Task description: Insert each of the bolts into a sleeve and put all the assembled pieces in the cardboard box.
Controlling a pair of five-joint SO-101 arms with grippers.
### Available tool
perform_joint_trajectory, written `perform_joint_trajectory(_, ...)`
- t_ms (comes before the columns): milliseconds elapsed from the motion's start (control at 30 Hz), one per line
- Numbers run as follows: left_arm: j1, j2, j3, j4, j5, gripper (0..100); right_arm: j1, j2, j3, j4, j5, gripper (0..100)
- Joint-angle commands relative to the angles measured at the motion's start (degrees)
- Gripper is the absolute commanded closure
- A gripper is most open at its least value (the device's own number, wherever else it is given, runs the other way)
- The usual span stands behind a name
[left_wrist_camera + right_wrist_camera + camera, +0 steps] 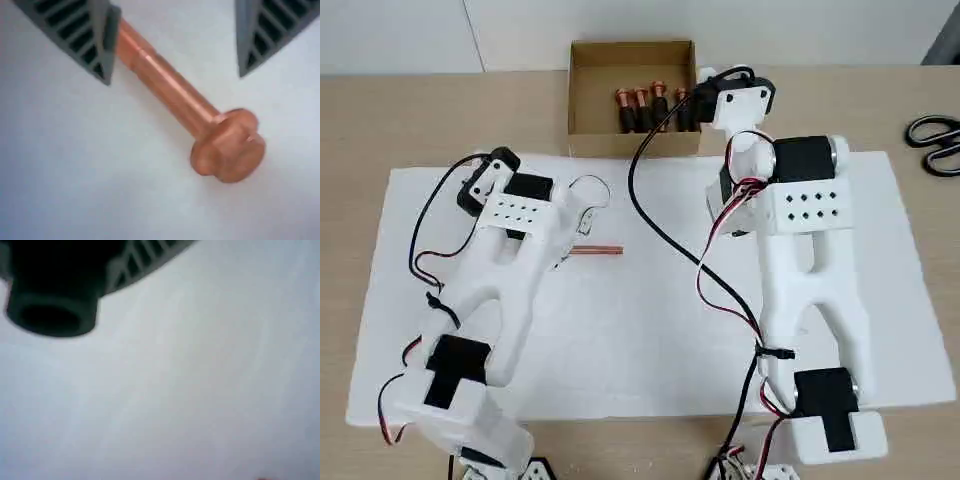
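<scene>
Cardboard box [590, 100] holds assembled pieces [650, 108]; left hand [174, 79] released astride bolt [200, 115]; right hand [92, 272] grasps sleeve [50, 307].

bolt [170, 95] end: behind left pincer [173, 78] | sleeve [50, 305]: blurred, cut off | scissors [932, 143]: cut off

A copper bolt [185, 107] lies flat on the white sheet [75, 190], its smooth shaft running aslant to a flanged hex head that rests on the sheet. The gripper [175, 75] hangs just over it with its two grey ribbed fingers [75, 35] spread wide. One fingertip sits at the tail end of the shaft and covers that end, whether touching cannot be told, while the other stands off to the side, apart from the bolt, with bare sheet between.
</scene>
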Motion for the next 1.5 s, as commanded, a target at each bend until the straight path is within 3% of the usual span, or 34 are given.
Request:
perform_joint_trajectory(0, 0.5, -0.2, 0.0, -0.9, 0.2, 84, -0.4, -3.3, 0.0, 0.7, 0.0, 99.4)
perform_joint_trajectory(367, 0.4, 7.3, 0.2, -5.6, 0.2, 84, -0.4, -3.3, 0.0, 0.7, 0.1, 99.4)
perform_joint_trajectory(867, 0.5, 7.3, 0.2, -5.7, 0.2, 85, -0.3, -3.3, 0.0, 0.6, 0.1, 99.4)
perform_joint_trajectory(1133, 0.2, 7.5, -1.5, -5.7, -0.1, 99, -0.3, -3.3, 0.0, 0.4, 0.1, 99.4)
perform_joint_trajectory(1400, 0.6, 7.2, -1.7, -4.9, -0.6, 99, -0.3, -3.3, 0.0, 0.4, 0.1, 99.4)
perform_joint_trajectory(1467, 0.6, 6.9, -2.9, -3.1, -4.0, 99, -0.3, -3.3, 0.0, 0.4, 0.1, 99.4)
